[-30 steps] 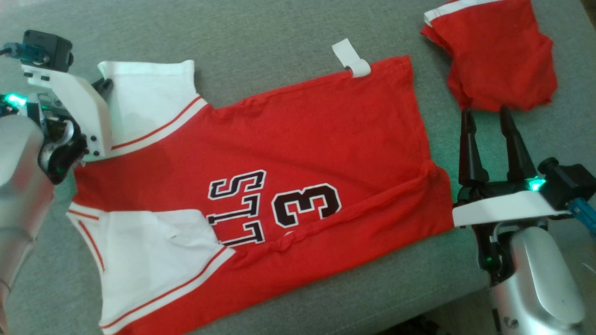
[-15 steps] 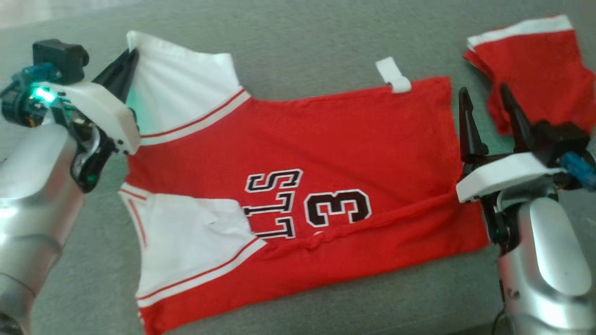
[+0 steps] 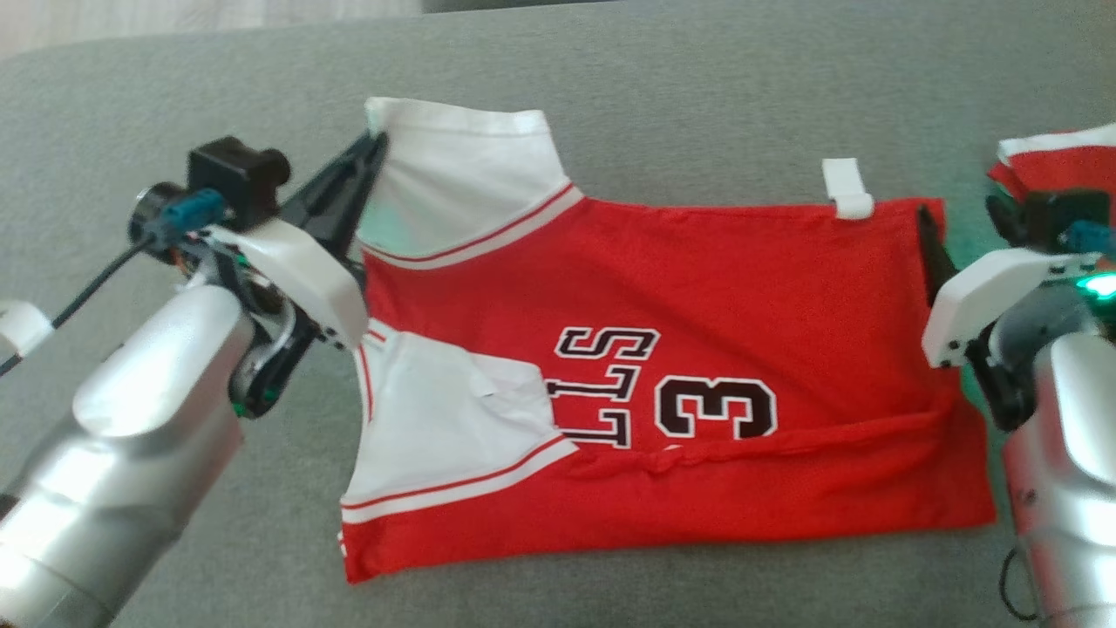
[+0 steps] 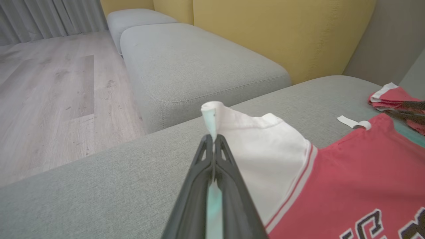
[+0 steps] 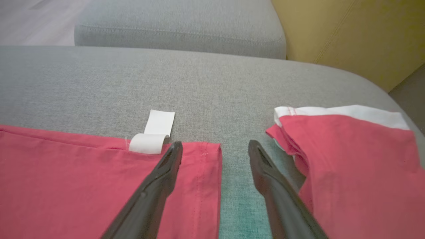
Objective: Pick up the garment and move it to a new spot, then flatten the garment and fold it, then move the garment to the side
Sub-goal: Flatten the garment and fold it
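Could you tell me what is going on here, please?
A two-armed robot is handling a red and white jersey on a grey couch. Its left hand is shut on the corner of a white sleeve, holding it raised. Its right hand hangs open over the jersey's hem corner, gripping nothing. Another red garment lies just beside it.

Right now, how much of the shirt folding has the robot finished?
The jersey lies spread on the gray cushion, its near edge seemingly folded over. The left gripper pinches the white sleeve corner; the right gripper is open at the hem corner, gripping nothing. The remaining folds and moving it aside are left.
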`<state>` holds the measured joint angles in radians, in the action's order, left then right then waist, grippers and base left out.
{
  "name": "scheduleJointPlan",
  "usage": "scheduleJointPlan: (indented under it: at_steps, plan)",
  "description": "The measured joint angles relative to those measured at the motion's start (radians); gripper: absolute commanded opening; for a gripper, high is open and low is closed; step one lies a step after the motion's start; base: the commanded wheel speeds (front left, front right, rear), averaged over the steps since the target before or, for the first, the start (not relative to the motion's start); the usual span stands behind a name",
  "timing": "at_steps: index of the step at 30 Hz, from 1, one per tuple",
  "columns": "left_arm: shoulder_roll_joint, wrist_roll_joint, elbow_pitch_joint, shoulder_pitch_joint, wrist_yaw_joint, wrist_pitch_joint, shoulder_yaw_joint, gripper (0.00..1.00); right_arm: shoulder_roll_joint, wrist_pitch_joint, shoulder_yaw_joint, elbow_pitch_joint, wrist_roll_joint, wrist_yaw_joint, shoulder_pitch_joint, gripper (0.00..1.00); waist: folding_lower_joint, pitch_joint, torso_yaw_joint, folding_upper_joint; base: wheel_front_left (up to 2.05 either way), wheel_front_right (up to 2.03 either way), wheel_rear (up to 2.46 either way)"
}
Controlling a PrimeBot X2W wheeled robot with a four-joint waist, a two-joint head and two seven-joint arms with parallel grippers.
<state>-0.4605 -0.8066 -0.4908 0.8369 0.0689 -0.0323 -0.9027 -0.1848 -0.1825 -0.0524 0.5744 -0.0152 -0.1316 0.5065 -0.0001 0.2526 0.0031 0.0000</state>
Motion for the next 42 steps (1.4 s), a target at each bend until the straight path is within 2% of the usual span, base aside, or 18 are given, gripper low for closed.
scheduleJointPlan:
  at_steps: [6, 13, 14, 15, 19, 24, 33, 42]
  plan:
    - [-0.017, 0.007, 0.115, -0.022, -0.026, 0.038, -0.017, 0.0, -0.028, -0.022, -0.031, 0.158, 0.024, 0.0, 0.076, 1.0, 0.0001, 0.018, 0.038, 0.0, 0.0, 0.0, 0.0]
    - [-0.037, 0.004, 0.175, -0.04, -0.048, 0.059, -0.019, 0.0, -0.053, -0.029, -0.003, 0.286, 0.036, 0.0, 0.155, 1.0, 0.0, 0.043, 0.053, 0.0, 0.0, 0.0, 0.0]
    - [-0.038, 0.004, 0.176, -0.04, -0.052, 0.059, -0.019, 0.0, -0.057, -0.029, 0.014, 0.302, 0.036, 0.0, 0.171, 0.4, 0.0003, 0.045, 0.053, 0.0, 0.0, 0.0, 0.0]
    - [-0.039, 0.004, 0.176, -0.04, -0.052, 0.061, -0.019, 0.0, -0.06, -0.029, 0.034, 0.316, 0.036, 0.0, 0.186, 0.0, 0.0003, 0.046, 0.053, 0.0, 0.0, 0.0, 0.0]
    - [-0.047, 0.004, 0.178, -0.043, -0.059, 0.062, -0.019, 0.0, -0.07, 0.004, 0.091, 0.348, 0.01, 0.0, 0.215, 0.0, 0.0003, 0.043, 0.043, 0.0, 0.0, 0.0, 0.0]
    - [-0.06, -0.016, 0.153, -0.042, -0.07, 0.044, 0.007, 0.0, -0.08, 0.067, 0.128, 0.355, -0.083, 0.0, 0.255, 0.0, 0.0001, 0.029, 0.018, 0.0, 0.0, 0.0, 0.0]
    - [-0.081, 0.047, 0.058, 0.063, -0.068, 0.02, 0.016, 0.0, -0.079, 0.147, 0.192, 0.286, -0.287, 0.0, 0.363, 0.0, 0.0001, 0.045, -0.022, 0.0, 0.0, 0.0, 0.0]
    - [-0.038, 0.104, -0.114, 0.22, -0.015, -0.03, 0.011, 0.0, -0.08, 0.198, 0.272, 0.283, -0.393, 0.0, 0.475, 0.0, 0.0002, 0.099, -0.039, 0.0, 0.0, 0.0, 0.0]
